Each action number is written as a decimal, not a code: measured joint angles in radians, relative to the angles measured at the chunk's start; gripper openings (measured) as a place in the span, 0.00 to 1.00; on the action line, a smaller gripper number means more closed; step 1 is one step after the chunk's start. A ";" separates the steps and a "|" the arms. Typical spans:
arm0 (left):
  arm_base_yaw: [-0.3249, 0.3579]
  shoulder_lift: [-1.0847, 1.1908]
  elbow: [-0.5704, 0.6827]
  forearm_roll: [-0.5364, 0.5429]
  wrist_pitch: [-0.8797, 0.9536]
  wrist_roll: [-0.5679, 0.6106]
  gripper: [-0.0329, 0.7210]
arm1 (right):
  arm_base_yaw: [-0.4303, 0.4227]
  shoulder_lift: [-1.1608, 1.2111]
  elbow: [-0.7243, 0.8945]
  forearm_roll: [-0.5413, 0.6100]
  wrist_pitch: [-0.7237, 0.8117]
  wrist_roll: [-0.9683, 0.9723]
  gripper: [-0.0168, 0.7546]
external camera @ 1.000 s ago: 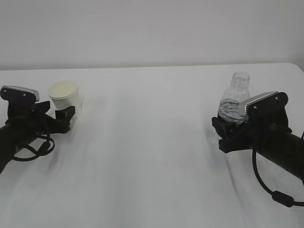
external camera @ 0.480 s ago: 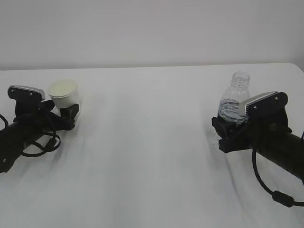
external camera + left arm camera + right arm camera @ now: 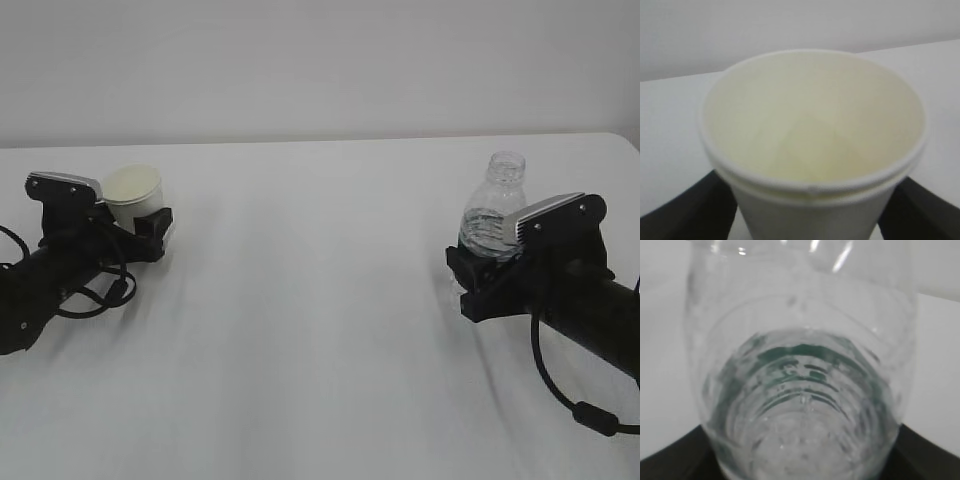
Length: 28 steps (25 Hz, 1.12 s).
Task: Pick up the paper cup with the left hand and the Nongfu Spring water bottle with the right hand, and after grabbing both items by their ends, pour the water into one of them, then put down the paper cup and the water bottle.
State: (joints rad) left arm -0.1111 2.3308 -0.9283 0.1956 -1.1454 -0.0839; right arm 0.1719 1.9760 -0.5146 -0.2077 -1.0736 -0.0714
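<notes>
— Two low grips, then?
— Nearly. Far left on the table [image 3: 320, 330], the left hand [image 3: 150, 228] was closing around the paper cup [image 3: 133, 194] near its base, upright, mouth clear for pouring.
— And right?
— The right hand [image 3: 470, 272] clasped the Nongfu Spring water bottle [image 3: 492, 210] low, its water [image 3: 800, 405] level.

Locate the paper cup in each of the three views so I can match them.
Exterior view: paper cup at far left, between the fingers of the left gripper.
Left wrist view: cup fills the centre, seen from above its rim.
Right wrist view: not in it.
Shared landmark: the black gripper fingers flanking the cup.
</notes>
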 joint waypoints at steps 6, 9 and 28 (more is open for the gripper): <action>0.000 0.001 -0.009 0.000 0.000 -0.004 0.82 | 0.000 0.000 0.000 0.000 0.000 0.000 0.66; 0.000 0.001 -0.009 0.000 0.000 -0.004 0.78 | 0.000 0.000 0.000 0.000 0.000 0.000 0.66; 0.000 -0.054 0.066 0.165 -0.009 -0.004 0.65 | 0.000 0.000 0.000 0.000 0.000 0.000 0.66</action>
State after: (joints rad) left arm -0.1111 2.2772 -0.8625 0.3608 -1.1548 -0.0876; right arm 0.1719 1.9760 -0.5146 -0.2077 -1.0736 -0.0714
